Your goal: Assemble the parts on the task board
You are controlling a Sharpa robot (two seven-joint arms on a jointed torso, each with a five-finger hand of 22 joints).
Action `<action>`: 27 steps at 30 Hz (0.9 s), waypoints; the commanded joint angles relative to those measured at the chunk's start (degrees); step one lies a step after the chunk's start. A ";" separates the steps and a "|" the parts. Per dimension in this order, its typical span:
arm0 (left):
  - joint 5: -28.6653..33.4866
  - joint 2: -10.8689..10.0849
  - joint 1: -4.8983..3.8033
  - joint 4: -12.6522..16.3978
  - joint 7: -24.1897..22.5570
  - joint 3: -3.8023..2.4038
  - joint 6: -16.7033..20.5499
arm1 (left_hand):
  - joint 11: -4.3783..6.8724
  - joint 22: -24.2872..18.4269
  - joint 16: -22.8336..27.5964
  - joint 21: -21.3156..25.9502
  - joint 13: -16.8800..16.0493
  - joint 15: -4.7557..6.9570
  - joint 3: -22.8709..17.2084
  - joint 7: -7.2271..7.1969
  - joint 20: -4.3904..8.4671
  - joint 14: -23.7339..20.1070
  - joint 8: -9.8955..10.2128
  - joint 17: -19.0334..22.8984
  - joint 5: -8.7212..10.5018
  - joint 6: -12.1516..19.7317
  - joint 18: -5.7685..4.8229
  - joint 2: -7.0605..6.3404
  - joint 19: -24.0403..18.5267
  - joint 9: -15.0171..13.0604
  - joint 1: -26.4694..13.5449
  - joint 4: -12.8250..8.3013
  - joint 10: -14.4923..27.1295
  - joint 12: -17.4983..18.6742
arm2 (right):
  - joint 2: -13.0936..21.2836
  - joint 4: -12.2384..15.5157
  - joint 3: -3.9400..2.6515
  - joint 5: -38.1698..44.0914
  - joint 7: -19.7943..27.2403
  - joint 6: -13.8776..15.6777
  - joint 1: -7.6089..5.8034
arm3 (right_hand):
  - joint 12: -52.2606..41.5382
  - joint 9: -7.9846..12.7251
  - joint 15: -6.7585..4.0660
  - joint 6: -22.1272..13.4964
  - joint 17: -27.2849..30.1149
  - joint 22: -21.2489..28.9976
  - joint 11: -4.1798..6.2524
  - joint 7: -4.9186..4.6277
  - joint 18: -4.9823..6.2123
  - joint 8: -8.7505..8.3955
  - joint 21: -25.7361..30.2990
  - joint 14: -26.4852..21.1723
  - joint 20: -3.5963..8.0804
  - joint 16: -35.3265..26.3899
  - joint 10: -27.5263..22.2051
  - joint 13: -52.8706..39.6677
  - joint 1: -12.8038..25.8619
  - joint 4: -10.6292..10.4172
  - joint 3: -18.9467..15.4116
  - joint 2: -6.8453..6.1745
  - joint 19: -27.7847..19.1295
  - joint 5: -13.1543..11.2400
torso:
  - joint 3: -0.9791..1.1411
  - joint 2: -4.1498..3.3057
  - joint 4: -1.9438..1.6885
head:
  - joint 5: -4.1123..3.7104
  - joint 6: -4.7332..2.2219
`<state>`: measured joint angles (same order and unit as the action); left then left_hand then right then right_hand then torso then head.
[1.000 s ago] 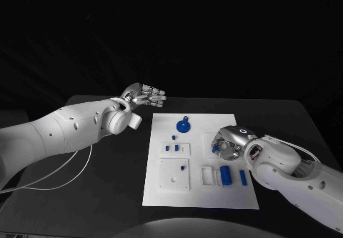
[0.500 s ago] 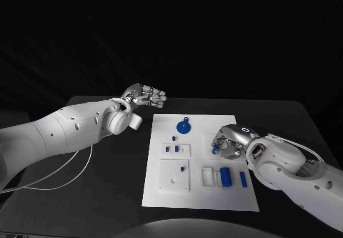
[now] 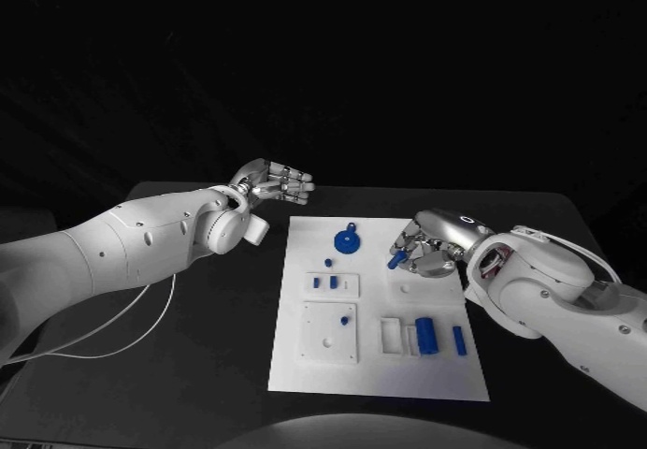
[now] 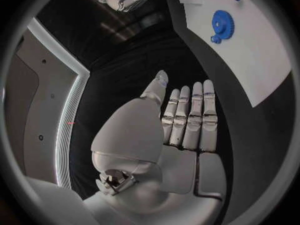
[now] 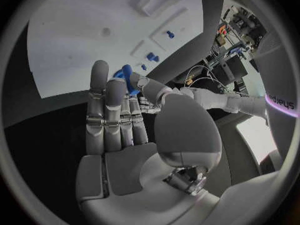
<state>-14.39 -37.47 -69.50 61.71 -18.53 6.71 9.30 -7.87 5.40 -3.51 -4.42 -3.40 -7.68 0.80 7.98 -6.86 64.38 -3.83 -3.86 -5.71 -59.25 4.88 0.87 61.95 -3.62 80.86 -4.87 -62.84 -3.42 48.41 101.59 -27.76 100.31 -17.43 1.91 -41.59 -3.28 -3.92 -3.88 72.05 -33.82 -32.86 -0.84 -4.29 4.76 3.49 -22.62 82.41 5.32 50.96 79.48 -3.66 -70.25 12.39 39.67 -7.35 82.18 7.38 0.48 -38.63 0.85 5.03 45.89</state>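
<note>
One white rectangular task board (image 3: 379, 374) lies in the middle of the black table (image 3: 176, 374); on it the head view shows one round blue gear with a small tab (image 3: 347, 239) near the far edge, one small blue peg (image 3: 329, 258) just below the gear, a pair of short blue pegs (image 3: 325, 280) standing in a small white raised block, one blue peg (image 3: 344, 319) in a larger square white plate (image 3: 328, 331), and two blue bars near the right side, a thick blue cylinder (image 3: 424, 334) lying in a white cradle and a thinner blue bar (image 3: 458, 340) beside it; the right hand (image 3: 427, 253) hovers over the board's far right part, pinching one small blue cylindrical part (image 3: 396, 261) between thumb and fingertips; the right wrist view shows that part (image 5: 126, 74) as a rounded blue piece gripped at the fingertips (image 5: 100, 70), with the board beyond it; the left hand (image 3: 274, 180) is raised beyond the board's far left corner, off the board, holding nothing; the left wrist view shows its fingers (image 4: 190, 116) straight and side by side, the palm bare, and the blue gear (image 4: 222, 24) on the board's corner (image 4: 250, 55) beyond them.
</note>
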 commanded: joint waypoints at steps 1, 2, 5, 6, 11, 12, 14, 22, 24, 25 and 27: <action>0.33 0.39 0.03 -0.17 -0.27 0.00 -0.72 | -0.11 -0.05 -0.01 -0.37 0.07 0.02 0.23 0.28 0.02 -0.40 0.16 0.05 0.06 0.07 0.49 0.31 0.40 -0.04 0.22 -0.11 0.22 -0.07 | -0.90 0.55 0.48 -1.24 1.23 -1.26 -0.11 | -0.15 -0.22 -0.30 0.46 0.06 -0.05 -0.06 -0.07 0.92 0.17 0.37 -0.12 0.19 -0.17 0.12 0.01 0.04 -0.02 -0.27 0.65 0.37 0.17 | -0.07 0.14 -0.03 | 0.29 0.02; 0.33 0.54 0.07 -0.32 -0.30 0.03 -0.69 | -0.11 -0.05 -0.01 -0.37 0.07 0.02 0.23 0.28 0.02 -0.40 0.16 0.05 0.06 0.07 0.49 0.31 0.40 -0.04 0.22 -0.11 0.22 -0.07 | -1.55 0.80 1.18 -0.38 1.45 -1.11 -0.17 | -0.15 -0.21 -0.30 0.46 0.07 -0.12 -0.06 -0.07 0.89 0.17 0.43 -0.13 0.18 -0.18 0.13 0.01 0.00 0.03 -0.44 0.75 0.33 0.31 | -0.11 0.29 0.00 | 0.42 0.08; 0.37 0.96 0.20 -0.84 -0.38 0.10 -0.62 | -0.11 -0.05 -0.01 -0.37 0.07 0.02 0.23 0.28 0.02 -0.40 0.16 0.05 0.06 0.07 0.49 0.31 0.40 -0.04 0.22 -0.11 0.22 -0.07 | -3.09 1.17 3.50 2.22 1.87 -0.49 -0.25 | -0.16 -0.22 -0.30 0.51 0.06 -0.19 -0.04 -0.05 0.84 0.18 0.45 -0.13 0.17 -0.17 0.16 0.00 -0.06 0.10 -0.50 0.81 0.35 0.07 | -0.18 0.58 0.05 | 0.92 0.25; 0.38 1.02 0.23 -0.92 -0.39 0.11 -0.62 | -0.11 -0.05 -0.01 -0.37 0.07 0.02 0.23 0.28 0.02 -0.40 0.16 0.05 0.06 0.07 0.49 0.31 0.40 -0.04 0.22 -0.11 0.22 -0.07 | -3.31 1.20 3.86 2.56 1.92 -0.39 -0.25 | -0.16 -0.22 -0.30 0.51 0.06 -0.19 -0.04 -0.05 0.84 0.18 0.45 -0.13 0.17 -0.17 0.16 0.00 -0.06 0.10 -0.50 0.81 0.35 0.07 | -0.18 0.64 0.05 | 1.03 0.30; 0.54 1.79 0.53 -1.98 -0.47 0.30 -0.70 | -0.11 -0.05 -0.01 -0.37 0.07 0.02 0.22 0.28 0.02 -0.41 0.16 0.05 0.06 0.07 0.49 0.33 0.40 -0.04 0.22 -0.11 0.22 -0.07 | -5.62 1.34 7.70 6.25 2.64 0.68 -0.29 | -0.16 -0.22 -0.28 0.54 0.05 -0.25 -0.04 -0.05 0.77 0.18 0.51 -0.13 0.16 -0.15 0.20 0.00 -0.06 0.17 -0.45 0.83 0.38 -0.21 | -0.22 1.02 -0.04 | 1.74 0.59; 0.57 1.94 0.60 -2.20 -0.47 0.36 -0.73 | -0.11 -0.08 0.00 -0.39 0.07 0.02 0.18 0.29 0.02 -0.42 0.17 0.05 0.02 0.09 0.50 0.40 0.41 -0.03 0.25 -0.09 0.22 -0.08 | -6.10 1.31 8.40 6.87 2.81 0.93 -0.29 | -0.16 -0.22 -0.28 0.54 0.05 -0.25 -0.04 -0.05 0.77 0.18 0.51 -0.13 0.16 -0.15 0.20 0.00 -0.06 0.17 -0.45 0.83 0.38 -0.21 | -0.21 1.11 -0.07 | 1.88 0.57; 0.62 2.18 0.70 -2.58 -0.48 0.48 -0.76 | -0.11 -0.08 0.00 -0.39 0.07 0.02 0.18 0.29 0.02 -0.42 0.17 0.05 0.02 0.09 0.50 0.40 0.41 -0.03 0.25 -0.09 0.22 -0.08 | -6.97 1.19 9.72 7.81 3.20 1.36 -0.30 | -0.16 -0.22 -0.29 0.59 0.05 -0.28 -0.03 -0.04 0.74 0.19 0.54 -0.12 0.17 -0.14 0.20 0.00 -0.09 0.21 -0.44 0.83 0.41 -0.37 | -0.22 1.21 -0.04 | 2.01 0.69; 0.70 2.83 0.91 -3.20 -0.51 0.78 -1.03 | -0.11 -0.08 0.00 -0.39 0.07 0.02 0.18 0.29 0.02 -0.42 0.17 0.05 0.02 0.09 0.50 0.40 0.41 -0.03 0.25 -0.09 0.22 -0.08 | -8.79 1.00 14.11 9.67 4.36 2.72 -0.26 | -0.15 -0.21 -0.29 0.62 0.05 -0.35 -0.03 -0.04 0.70 0.18 0.61 -0.12 0.19 -0.13 0.21 0.01 -0.15 0.33 -0.46 0.82 0.46 -0.54 | -0.40 1.52 0.15 | 2.72 1.18; 0.70 2.93 0.99 -3.22 -0.52 0.82 -1.15 | -0.11 -0.11 -0.01 -0.40 0.07 0.01 0.18 0.29 0.02 -0.45 0.16 0.05 0.03 0.10 0.51 0.51 0.42 -0.04 0.20 -0.07 0.23 -0.07 | -9.17 1.06 14.68 9.96 4.55 2.94 -0.20 | -0.16 -0.21 -0.29 0.61 0.06 -0.38 -0.04 -0.05 0.68 0.17 0.63 -0.13 0.18 -0.14 0.22 0.01 -0.17 0.34 -0.46 0.83 0.48 -0.60 | -0.33 1.52 0.13 | 2.85 1.34; 0.70 2.96 1.02 -3.22 -0.52 0.83 -1.20 | -0.11 -0.11 -0.01 -0.40 0.07 0.01 0.18 0.29 0.02 -0.45 0.16 0.05 0.03 0.10 0.51 0.51 0.42 -0.04 0.20 -0.07 0.23 -0.07 | -9.35 1.09 14.87 10.06 4.63 3.02 -0.16 | -0.16 -0.21 -0.29 0.61 0.06 -0.38 -0.04 -0.05 0.68 0.17 0.63 -0.13 0.18 -0.14 0.22 0.01 -0.17 0.34 -0.46 0.83 0.48 -0.60 | -0.31 1.53 0.10 | 2.95 1.39; 0.71 2.99 1.08 -3.21 -0.52 0.85 -1.30 | -0.11 -0.11 -0.01 -0.40 0.07 0.01 0.18 0.29 0.02 -0.45 0.16 0.05 0.03 0.10 0.51 0.51 0.42 -0.04 0.20 -0.07 0.23 -0.07 | -9.67 1.08 15.17 10.20 4.77 3.10 -0.09 | -0.16 -0.21 -0.29 0.61 0.06 -0.38 -0.04 -0.05 0.68 0.17 0.63 -0.13 0.18 -0.14 0.22 0.01 -0.17 0.34 -0.46 0.83 0.48 -0.60 | -0.30 1.51 -0.04 | 3.03 1.51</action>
<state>-14.16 -34.59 -68.52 58.46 -18.53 7.59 9.05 -7.87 5.34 -3.51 -4.42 -3.40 -7.68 0.80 7.98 -6.86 64.38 -3.83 -3.86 -5.71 -59.25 4.88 0.87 61.95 -3.62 80.86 -4.87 -62.84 -3.42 38.94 102.57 -12.65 108.33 -14.05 4.04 -41.78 -3.27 -3.97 -3.79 72.31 -33.83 -33.17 -0.83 -4.26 4.42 3.26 -22.38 82.49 5.54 50.96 79.46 -3.55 -70.37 12.57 39.36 -6.87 82.41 7.04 0.13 -37.14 0.92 7.88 47.22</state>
